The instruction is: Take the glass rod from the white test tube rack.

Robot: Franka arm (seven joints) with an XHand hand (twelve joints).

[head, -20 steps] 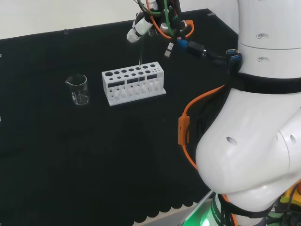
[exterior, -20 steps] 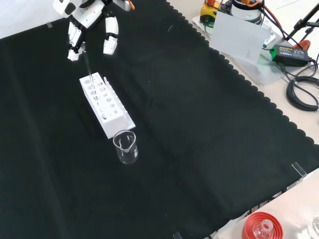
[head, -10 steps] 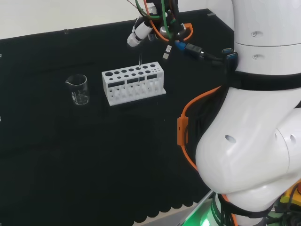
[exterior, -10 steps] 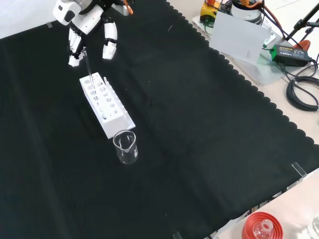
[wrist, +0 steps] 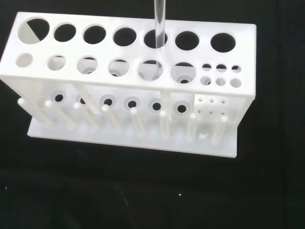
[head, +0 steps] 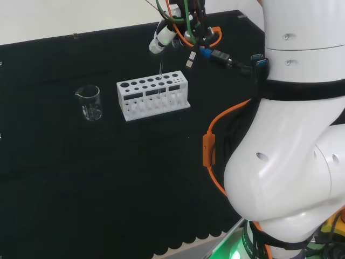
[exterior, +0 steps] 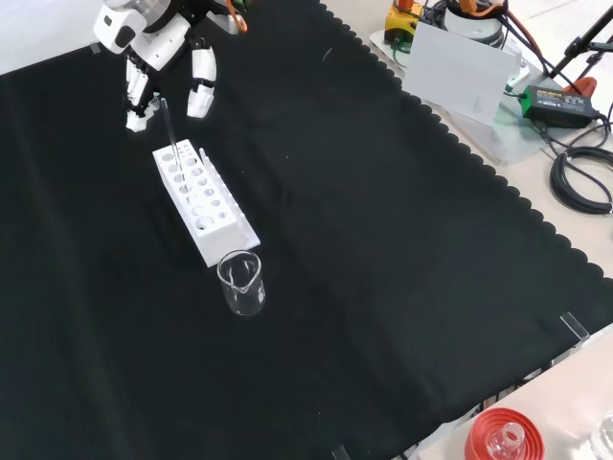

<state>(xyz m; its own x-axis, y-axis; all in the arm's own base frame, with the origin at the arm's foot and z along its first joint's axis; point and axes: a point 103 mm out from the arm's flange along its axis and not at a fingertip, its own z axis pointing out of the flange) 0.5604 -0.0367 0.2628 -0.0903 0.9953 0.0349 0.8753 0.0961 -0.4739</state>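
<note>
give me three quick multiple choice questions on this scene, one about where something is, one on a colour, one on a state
1. In the head view, the beaker stands where from the rack?
A left
B right
C on top

2. The rack is what colour?
A red
B white
C blue

3. The glass rod is
A lying on the cloth
B in the beaker
C upright, lower end in a rack hole

Answers: 1 A, the beaker shows left of the rack. 2 B, it is plainly white. 3 C, the wrist view shows the rod entering a hole, below the hand.
</note>
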